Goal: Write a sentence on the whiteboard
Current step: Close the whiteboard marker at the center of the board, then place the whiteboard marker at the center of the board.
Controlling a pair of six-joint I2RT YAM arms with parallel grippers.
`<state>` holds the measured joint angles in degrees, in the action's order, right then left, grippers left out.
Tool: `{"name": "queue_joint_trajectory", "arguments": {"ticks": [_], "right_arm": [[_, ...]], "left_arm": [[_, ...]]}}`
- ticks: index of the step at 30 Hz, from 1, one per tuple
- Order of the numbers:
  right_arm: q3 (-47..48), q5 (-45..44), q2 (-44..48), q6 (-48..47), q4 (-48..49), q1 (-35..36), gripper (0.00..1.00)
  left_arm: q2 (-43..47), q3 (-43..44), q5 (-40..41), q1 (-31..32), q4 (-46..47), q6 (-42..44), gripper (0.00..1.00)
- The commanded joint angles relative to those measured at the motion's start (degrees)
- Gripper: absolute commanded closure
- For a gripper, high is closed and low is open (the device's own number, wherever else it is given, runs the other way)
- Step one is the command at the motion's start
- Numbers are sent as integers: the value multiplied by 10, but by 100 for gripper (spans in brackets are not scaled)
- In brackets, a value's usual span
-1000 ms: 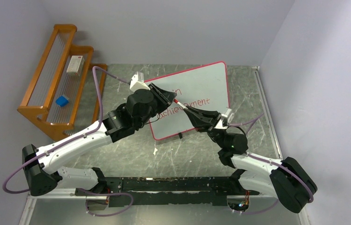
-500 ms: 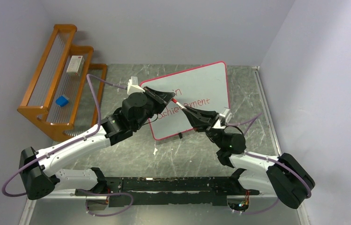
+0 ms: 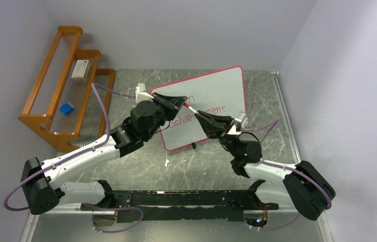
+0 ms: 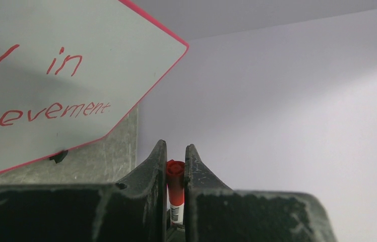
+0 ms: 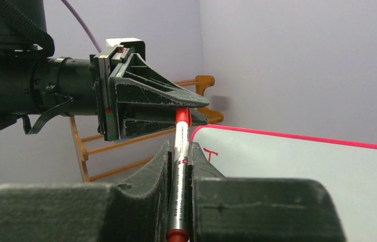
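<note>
The left gripper (image 3: 180, 102) was closed on the red cap end of the marker (image 3: 190, 109) and the right gripper (image 3: 200, 116) was clamped on its barrel. The tips faced each other, so the marker's long axis ran straight from one gripper to the other. The whiteboard (image 3: 216, 96) lay askew on the table (image 3: 186, 161) at the middle of its far side, directly beneath the marker. The left arm covered the start of the red writing, and whether the cap was fully seated could not be determined.
</note>
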<state>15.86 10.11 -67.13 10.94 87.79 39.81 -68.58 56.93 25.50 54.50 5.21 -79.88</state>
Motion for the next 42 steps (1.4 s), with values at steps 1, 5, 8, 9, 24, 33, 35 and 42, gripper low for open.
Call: {"name": "queue_joint_trajectory", "arguments": {"ticks": [1, 5, 8, 9, 24, 33, 35, 42], "right_arm": [[39, -29, -24, 16, 94, 6, 100], [51, -49, -30, 41, 94, 6, 100], [53, -48, -23, 49, 77, 6, 100], [51, -49, -18, 49, 70, 6, 100], [9, -23, 193, 48, -285, 5, 100], [24, -18, 293, 97, -584, 4, 100], [30, 1, 300, 101, -654, 4, 100], [-3, 59, 299, 174, -741, 4, 100]], "left_arm": [[-9, -22, -122, 68, 33, -22, 95], [-11, -25, -128, 76, 39, -16, 95], [2, -37, -104, 76, 38, -7, 95], [12, -41, -90, 76, 38, -2, 95], [90, 22, 42, -20, -51, 217, 38], [108, 63, 101, -56, -140, 457, 24], [112, 58, 93, -66, -150, 484, 20], [137, 40, 85, -136, -184, 545, 13]]}}
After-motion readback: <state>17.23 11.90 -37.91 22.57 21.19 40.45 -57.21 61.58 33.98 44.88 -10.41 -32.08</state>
